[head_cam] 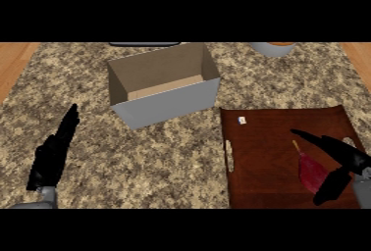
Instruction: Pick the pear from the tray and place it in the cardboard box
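A dark red pear (311, 172) with a thin yellow stem lies on the brown tray (268, 147) at the lower right. My right hand (342, 158) hovers over it, fingers straight above the fruit and thumb below it, open around the pear without closing on it. The open cardboard box (163, 86), grey outside and tan inside, stands at the upper middle, left of the tray's far corner. My left hand (54, 149) rests open at the lower left, fingers pointing up, well away from both.
The counter is speckled granite with wooden strips at both sides. A grey cup or bowl (273, 48) sits at the far right edge, a dark flat object (145, 44) at the far edge behind the box. A small white tag (242, 119) lies on the tray.
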Tool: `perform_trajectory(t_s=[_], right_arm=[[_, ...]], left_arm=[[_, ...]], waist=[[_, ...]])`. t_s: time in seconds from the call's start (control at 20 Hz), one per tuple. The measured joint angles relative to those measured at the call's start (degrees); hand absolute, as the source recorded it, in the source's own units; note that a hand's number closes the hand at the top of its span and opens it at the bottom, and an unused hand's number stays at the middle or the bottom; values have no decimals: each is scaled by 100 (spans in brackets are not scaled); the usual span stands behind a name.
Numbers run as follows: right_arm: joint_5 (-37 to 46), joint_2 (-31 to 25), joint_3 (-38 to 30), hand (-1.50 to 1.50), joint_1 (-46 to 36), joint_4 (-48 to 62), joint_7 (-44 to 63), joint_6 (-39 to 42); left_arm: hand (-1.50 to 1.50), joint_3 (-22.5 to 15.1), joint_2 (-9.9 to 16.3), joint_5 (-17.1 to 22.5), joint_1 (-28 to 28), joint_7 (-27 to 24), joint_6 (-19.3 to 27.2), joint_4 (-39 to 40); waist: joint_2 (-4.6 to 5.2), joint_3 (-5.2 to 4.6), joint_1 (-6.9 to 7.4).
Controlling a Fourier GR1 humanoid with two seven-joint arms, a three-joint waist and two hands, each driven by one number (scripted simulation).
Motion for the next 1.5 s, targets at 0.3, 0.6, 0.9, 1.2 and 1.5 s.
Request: perform_trajectory(t_s=[0.3, 0.6, 0.9, 1.2, 1.5], right_arm=[[144, 54, -103, 150, 44, 37, -181, 61], [661, 52, -92, 150, 147, -51, -637, -758], [1065, 72, -1, 150, -327, 157, -1092, -1263], [1610, -193, 732, 150, -1874, 120, -2073, -1333], [1921, -423, 959, 150, -3035, 748, -3278, -1805]], left_arm=[[0, 94, -83, -71, -41, 111, -92, -76], [0, 157, -116, -110, -42, 123, -136, -98], [0, 171, -145, -131, -57, 71, -243, -81], [0, -184, -257, -202, -350, -25, -415, -75], [0, -355, -335, -287, -563, -19, -440, -50]], waist=[[-22, -29, 0], [-25, -28, 7], [15, -6, 94], [234, 25, 893], [343, 42, 1101]])
